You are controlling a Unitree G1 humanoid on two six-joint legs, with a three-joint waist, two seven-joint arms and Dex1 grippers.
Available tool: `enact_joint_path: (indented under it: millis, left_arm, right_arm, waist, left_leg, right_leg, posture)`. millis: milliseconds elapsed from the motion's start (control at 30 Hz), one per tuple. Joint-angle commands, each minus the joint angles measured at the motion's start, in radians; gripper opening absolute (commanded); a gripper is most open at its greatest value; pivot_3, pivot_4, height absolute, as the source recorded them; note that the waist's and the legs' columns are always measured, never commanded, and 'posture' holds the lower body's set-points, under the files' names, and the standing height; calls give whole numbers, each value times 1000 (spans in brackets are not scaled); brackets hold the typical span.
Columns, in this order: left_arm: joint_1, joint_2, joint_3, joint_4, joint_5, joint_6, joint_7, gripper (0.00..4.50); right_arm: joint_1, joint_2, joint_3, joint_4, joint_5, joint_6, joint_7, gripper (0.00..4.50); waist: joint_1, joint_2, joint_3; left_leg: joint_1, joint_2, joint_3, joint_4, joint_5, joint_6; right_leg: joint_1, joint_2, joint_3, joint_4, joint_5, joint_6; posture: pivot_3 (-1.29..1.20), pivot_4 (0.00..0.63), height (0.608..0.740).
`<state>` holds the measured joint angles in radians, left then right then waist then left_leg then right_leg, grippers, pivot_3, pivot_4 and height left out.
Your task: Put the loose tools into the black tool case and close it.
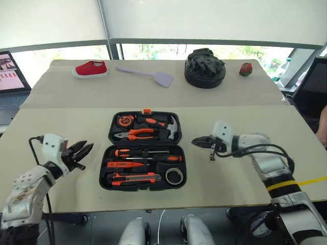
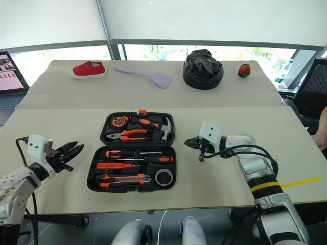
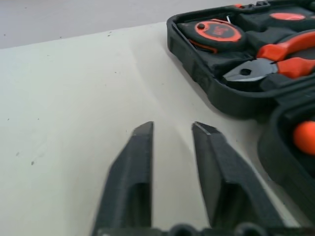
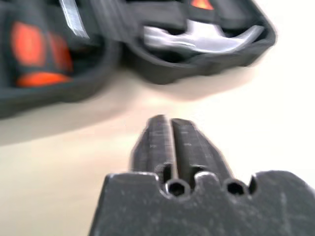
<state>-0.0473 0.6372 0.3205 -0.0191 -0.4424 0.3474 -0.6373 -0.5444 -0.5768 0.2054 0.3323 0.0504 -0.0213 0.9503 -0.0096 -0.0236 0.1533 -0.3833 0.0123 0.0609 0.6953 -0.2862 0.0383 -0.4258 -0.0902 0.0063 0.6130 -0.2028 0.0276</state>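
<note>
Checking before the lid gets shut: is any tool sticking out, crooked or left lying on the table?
Nothing stands out. The black tool case lies open and flat; the screwdrivers, utility knife and tape ring sit in its near half, none poking over the rim. On the far table lie a red shoe and spatula.

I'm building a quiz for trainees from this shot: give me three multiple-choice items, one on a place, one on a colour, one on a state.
1. Where does the tape ring lie?
A. in the near half of the black tool case
B. beside the red shoe
C. on the bare table

2. What colour is the spatula?
A. orange
B. pale lilac
C. green

3. How is the case now?
A. shut and latched
B. open, tools in its slots
C. upside down

Answers:
1 A: the ring sits at the near right corner inside the case.
2 B: it lies pale lilac on the far table.
3 B: both halves lie flat, showing screwdrivers and pliers.
</note>
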Motion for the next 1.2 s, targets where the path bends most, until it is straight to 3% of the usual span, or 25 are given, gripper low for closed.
enact_joint_path:
  millis: [33, 267, 500, 733, 967, 1100, 1167, 1200]
  left_arm:
    - [-37, -20, -55, 2, 30, 13, 9, 27]
    - [-75, -37, -176, 11, 70, 40, -44, 27]
    - [-74, -62, -309, -57, 115, 35, -113, 27]
    - [-35, -95, -335, -126, 128, 59, -99, 27]
    - [22, -109, -278, -167, 58, 98, -114, 27]
    - [51, -115, -181, -194, -20, 102, -108, 27]
    - [64, -93, -154, -224, -53, 83, -149, 531]
    - [53, -61, -122, -237, -107, 206, -125, 699]
  right_arm:
    - [-6, 52, 9, -1, -23, -25, -45, 0]
    - [38, 104, 11, -110, -8, 43, -41, 0]
    - [128, 71, -3, -270, 22, 147, -8, 0]
    - [258, -8, -71, -353, 28, 195, -32, 0]
    - [299, -87, -88, -342, 21, 184, -14, 0]
    - [309, -81, -158, -358, 141, 283, -2, 0]
    - [333, -125, -168, -443, 276, 439, 105, 581]
    - [335, -144, -184, -473, 298, 460, 119, 750]
  waist:
    - [-3, 0, 0]
    - [0, 0, 0]
    - [22, 1, -1]
    - [27, 3, -2]
    - [25, 3, -2]
    - [21, 2, -2]
    - [21, 2, -2]
    - [21, 2, -2]
  left_leg:
    - [0, 0, 0, 0, 0, 0]
    - [3, 0, 0, 0, 0, 0]
    - [3, -3, 0, 0, 0, 0]
    - [1, -7, -1, -1, -3, 4]
    - [3, -15, 0, 1, -4, 8]
    - [3, -14, 0, 1, -4, 8]
    - [2, -13, -1, 1, -4, 8]
    - [1, -13, -1, 0, -4, 8]
  right_leg:
    - [0, 0, 0, 0, 0, 0]
    - [2, -1, 1, 1, 0, 0]
    - [3, -4, 1, 0, 0, 0]
    - [3, -8, 1, -2, 0, 1]
    - [5, -16, 1, -2, -1, 4]
    - [5, -16, 1, -2, -1, 8]
    - [4, -15, 0, -2, -1, 8]
    - [3, -14, 0, -2, -1, 8]
  posture:
    - [0, 150, 740]
    - [0, 150, 740]
    - [0, 150, 740]
    - [0, 150, 740]
    - [0, 150, 740]
    - [0, 150, 740]
    - [0, 150, 740]
    - [0, 150, 740]
